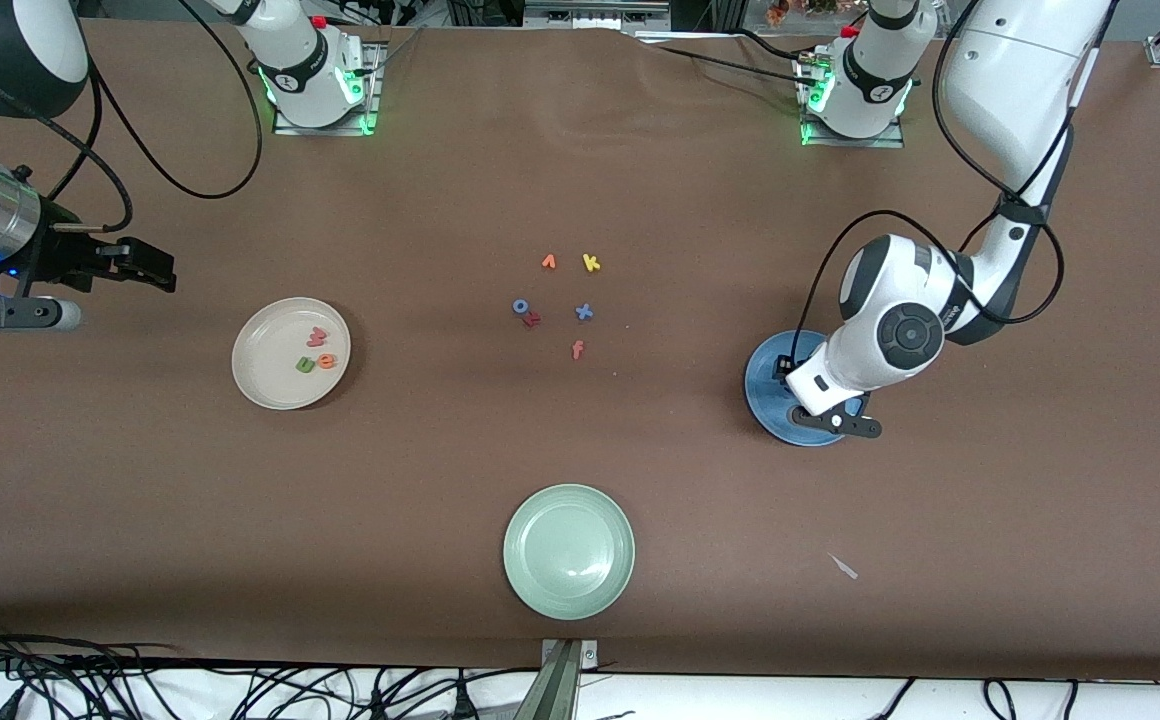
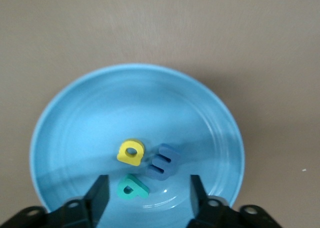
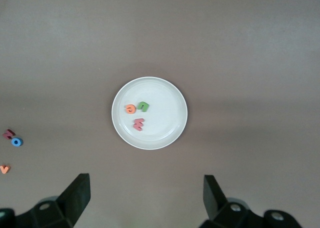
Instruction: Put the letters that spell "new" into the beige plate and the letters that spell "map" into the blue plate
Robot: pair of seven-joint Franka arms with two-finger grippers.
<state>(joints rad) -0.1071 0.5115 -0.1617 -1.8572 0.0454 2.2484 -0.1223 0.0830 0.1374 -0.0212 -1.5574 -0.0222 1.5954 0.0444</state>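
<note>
Left tool [image 2: 146, 193], fingers apart, hangs over the blue plate [image 2: 75, 118], centre of its wrist frame, holding yellow a [image 2: 131, 153], blue m [image 2: 163, 162], teal p [image 2: 132, 187]. Right tool [image 3: 145, 195], fingers apart, waits above the counter [image 1: 580, 180]; beige plate [image 1: 265, 375], centre-left of the front frame, holds green n [image 1: 306, 365], orange e [image 1: 327, 361], pink w [image 1: 317, 338].

Front camera high, facing the bases; wrist cameras look down — each over a plate.
</note>
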